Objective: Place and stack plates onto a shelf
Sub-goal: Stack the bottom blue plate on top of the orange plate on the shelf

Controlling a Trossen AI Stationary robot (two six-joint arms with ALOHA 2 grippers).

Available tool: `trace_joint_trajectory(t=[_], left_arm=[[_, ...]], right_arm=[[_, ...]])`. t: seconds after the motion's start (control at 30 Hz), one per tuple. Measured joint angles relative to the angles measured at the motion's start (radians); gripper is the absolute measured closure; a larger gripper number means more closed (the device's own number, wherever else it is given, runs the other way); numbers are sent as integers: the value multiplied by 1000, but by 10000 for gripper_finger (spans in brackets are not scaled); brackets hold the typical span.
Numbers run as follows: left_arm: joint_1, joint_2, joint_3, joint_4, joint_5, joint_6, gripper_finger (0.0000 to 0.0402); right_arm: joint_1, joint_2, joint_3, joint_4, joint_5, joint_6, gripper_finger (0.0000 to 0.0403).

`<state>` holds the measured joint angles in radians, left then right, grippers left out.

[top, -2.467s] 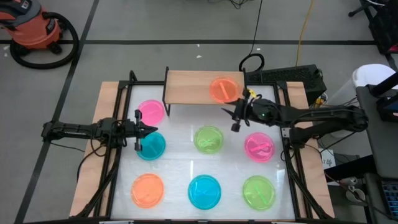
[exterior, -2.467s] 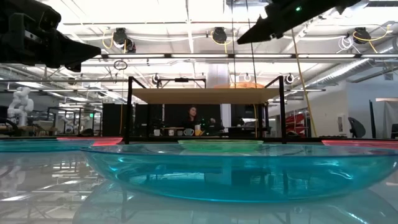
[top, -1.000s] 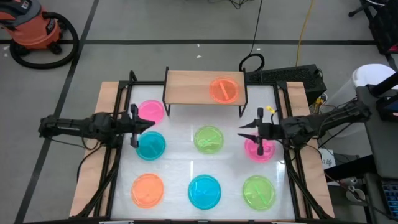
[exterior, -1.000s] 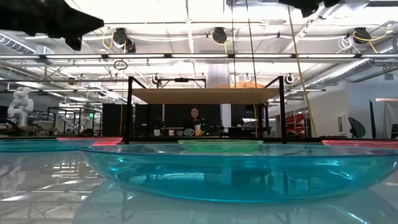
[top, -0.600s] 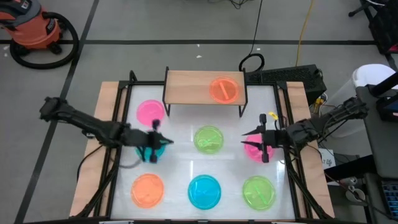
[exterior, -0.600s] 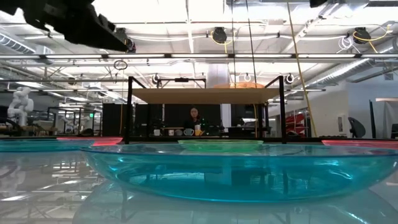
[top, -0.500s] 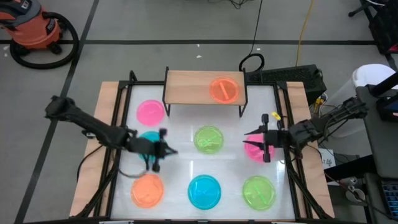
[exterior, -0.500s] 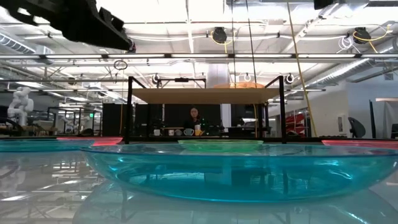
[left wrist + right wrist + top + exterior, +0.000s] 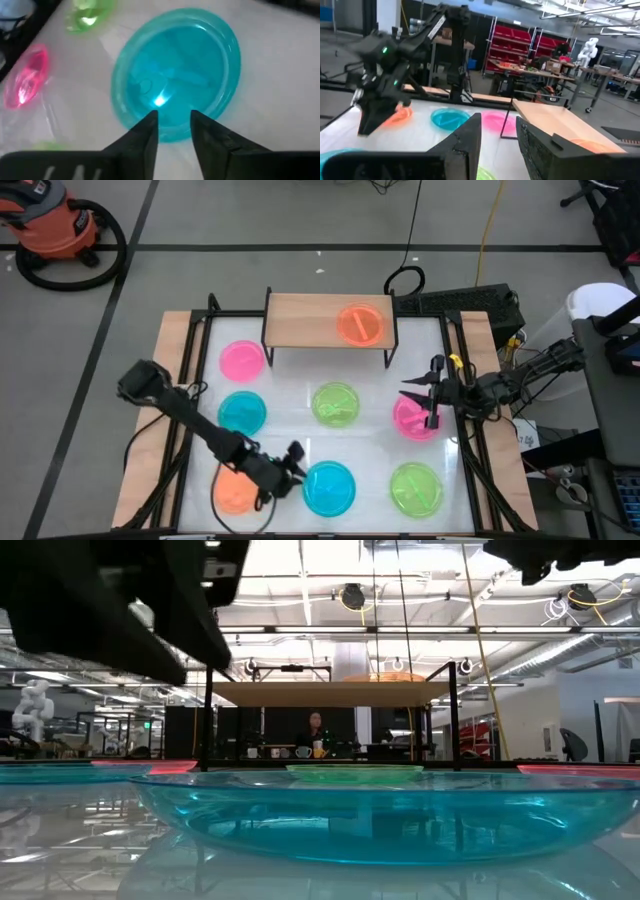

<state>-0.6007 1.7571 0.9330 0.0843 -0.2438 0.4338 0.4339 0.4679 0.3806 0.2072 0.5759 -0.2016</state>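
the shelf (image 9: 310, 321), a low light-wood board on thin black legs, stands at the far middle of the table (image 9: 290, 425) and carries one orange plate (image 9: 361, 323) on its right half; the left half of the board is bare wood. seven more plates lie flat and apart on the white tabletop: a pink plate (image 9: 242, 361) just to the left of the shelf's left leg, a blue plate (image 9: 241, 413) below it, a green plate (image 9: 335, 403) at centre, a second pink plate (image 9: 412, 418) at right, and along the near edge a second orange plate (image 9: 233, 490), a second blue plate (image 9: 329, 488) and a second green plate (image 9: 416, 488). all are small, round, translucent and shallow-rimmed, with a bright glint at the middle.

compared with half a second earlier, the left gripper (image 9: 288, 470) has swung from beside the upper blue plate down to the near row, and now sits between the near orange plate and the near blue plate. in the left wrist view its fingers (image 9: 145, 131) stand a narrow gap apart with nothing between them, pointing at the near rim of the blue plate (image 9: 176, 74). the right gripper (image 9: 428, 394) has barely shifted and hovers over the far edge of the right-hand pink plate, fingers parted a little and empty. the plates themselves lie where they did.

in the low view the near blue plate (image 9: 380, 815) fills the foreground, with the shelf (image 9: 330, 692) behind it.
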Motion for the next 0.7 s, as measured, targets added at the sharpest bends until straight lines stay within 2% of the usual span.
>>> trace_joint_trajectory(t=[0.13, 0.3, 0.43, 0.7], left_arm=[[-35, 101, 76, -63, -10, 81, 249], [-79, 165, 145, -176, -79, 123, 234], [-92, 180, 154, -167, -130, 170, 234], [-81, 220, 157, -145, -148, 201, 234]], right_arm=[[0, 0, -7, 11, 0, 5, 298], [0, 2, -7, 11, 0, 14, 298], [0, 3, -7, 11, 0, 25, 298], [0, 15, -7, 5, -1, 55, 298]])
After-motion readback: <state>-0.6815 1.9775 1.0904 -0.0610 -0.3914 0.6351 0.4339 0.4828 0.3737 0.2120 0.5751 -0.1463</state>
